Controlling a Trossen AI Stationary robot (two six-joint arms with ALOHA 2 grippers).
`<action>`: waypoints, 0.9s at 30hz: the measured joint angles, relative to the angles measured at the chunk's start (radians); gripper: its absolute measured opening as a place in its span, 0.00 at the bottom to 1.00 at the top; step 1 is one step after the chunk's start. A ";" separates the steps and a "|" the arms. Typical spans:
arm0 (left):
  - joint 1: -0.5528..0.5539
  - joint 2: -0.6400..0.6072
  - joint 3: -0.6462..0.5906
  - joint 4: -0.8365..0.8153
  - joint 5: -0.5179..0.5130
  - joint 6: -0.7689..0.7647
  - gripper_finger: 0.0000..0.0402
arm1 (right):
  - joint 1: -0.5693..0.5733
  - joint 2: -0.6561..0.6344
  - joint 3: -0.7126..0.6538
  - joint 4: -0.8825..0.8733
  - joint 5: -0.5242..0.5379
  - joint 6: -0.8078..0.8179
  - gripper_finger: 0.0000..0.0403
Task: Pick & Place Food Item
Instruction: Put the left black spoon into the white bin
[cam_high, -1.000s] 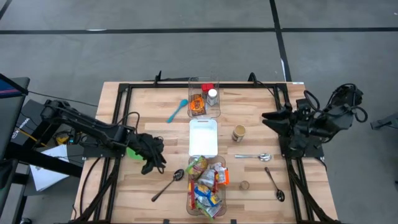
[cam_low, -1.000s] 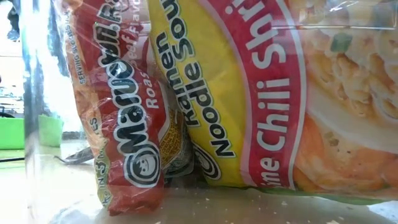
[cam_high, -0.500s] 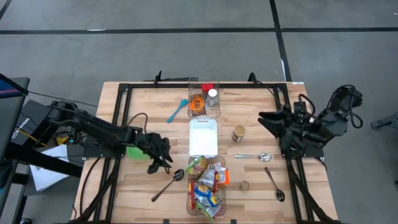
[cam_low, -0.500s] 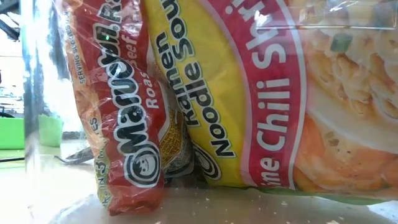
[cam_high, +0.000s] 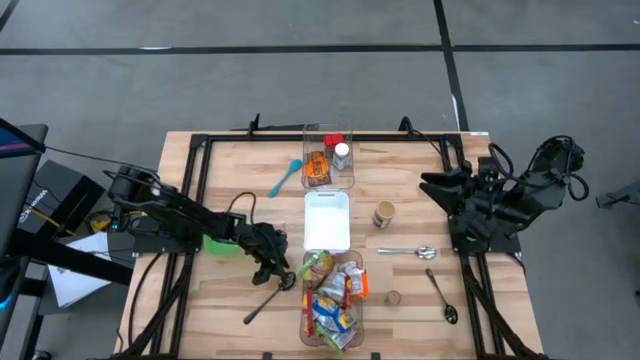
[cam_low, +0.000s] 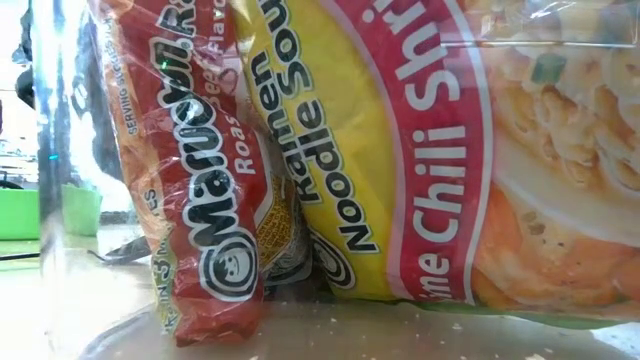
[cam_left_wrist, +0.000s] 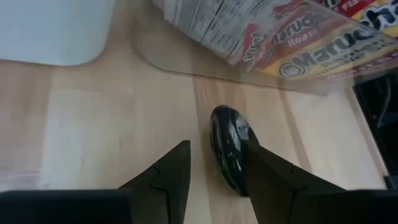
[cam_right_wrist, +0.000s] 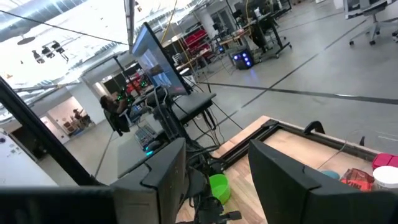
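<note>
A clear bin (cam_high: 333, 300) at the table's near middle holds several food packets. The low view shows them close up: a red ramen packet (cam_low: 205, 200) and a yellow chili ramen packet (cam_low: 400, 150). The packets also show in the left wrist view (cam_left_wrist: 292, 43). My left gripper (cam_high: 272, 270) is open and low over the table, just left of the bin. The bowl of a dark spoon (cam_left_wrist: 227, 149) lies on the wood between its fingers, close to one of them. My right gripper (cam_high: 435, 188) is open and raised at the table's right. My left gripper stands with one finger (cam_left_wrist: 267, 174) right beside the dark spoon's bowl (cam_left_wrist: 225, 134), which lies flat on the table. I cannot tell whether the finger touches it.
A white tray (cam_high: 327, 220) lies at the table's middle. A second clear bin (cam_high: 328, 158) with jars stands at the far side, with a blue spoon (cam_high: 285, 178) left of it. A can (cam_high: 384, 214), a metal spoon (cam_high: 405, 252) and another dark spoon (cam_high: 441, 295) lie to the right.
My left gripper has gone toward the table's right and near edges, from beside the green object to the dark spoon's bowl next to the near bin. The spoon and the packets have stayed where they were.
</note>
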 joint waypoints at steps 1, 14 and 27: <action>0.000 0.015 0.000 0.015 0.002 -0.008 0.34 | 0.000 -0.002 0.000 -0.002 -0.001 -0.002 0.42; 0.004 0.052 0.000 0.026 0.048 -0.012 0.34 | 0.042 -0.011 0.000 -0.003 -0.004 -0.002 0.42; 0.004 0.114 0.002 0.110 0.049 -0.068 0.31 | 0.058 -0.004 0.000 -0.002 -0.006 0.006 0.42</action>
